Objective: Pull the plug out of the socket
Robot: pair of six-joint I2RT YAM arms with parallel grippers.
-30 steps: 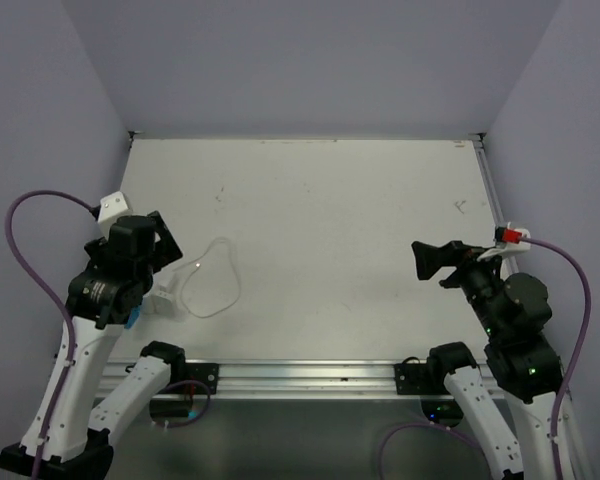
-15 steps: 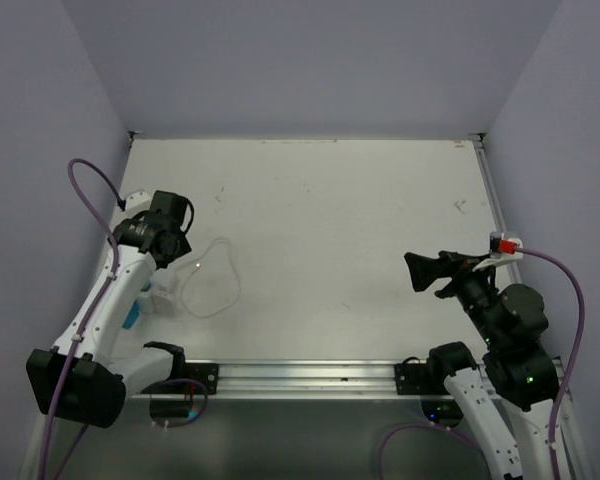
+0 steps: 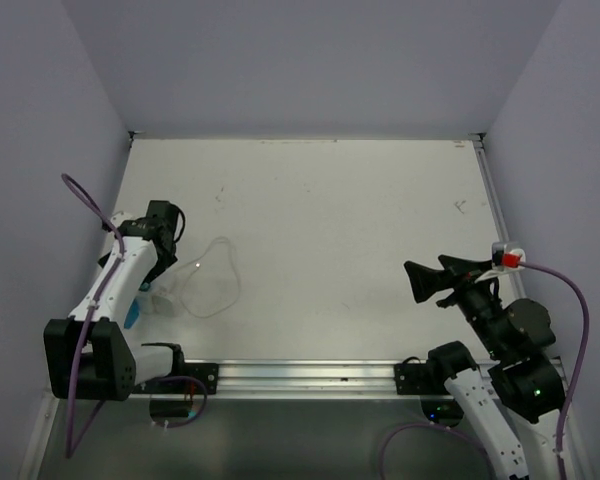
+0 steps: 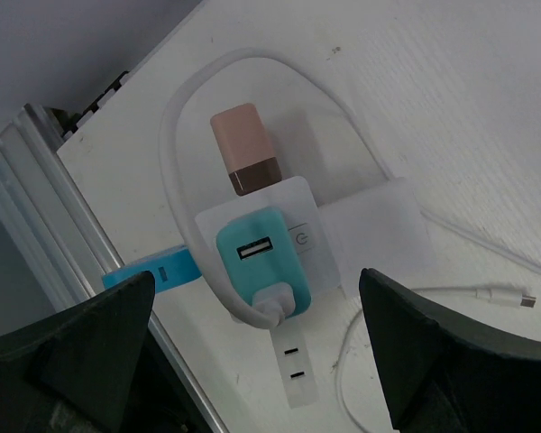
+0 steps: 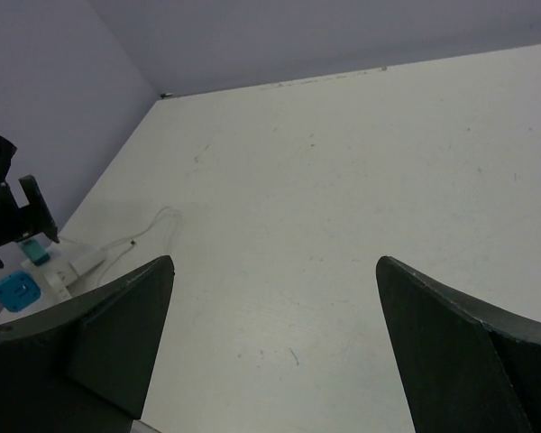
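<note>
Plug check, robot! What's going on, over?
Left fingers open, over teal plug. Right fingers open, far off. Plug seated in white socket strip. White cable loops around pink plug.

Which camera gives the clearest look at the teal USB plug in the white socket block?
Left wrist view: the teal USB plug sits centred and close, seated in the white socket block. In the top external view the left arm largely hides it; the right wrist view shows only tiny teal specks at its left edge.
</note>
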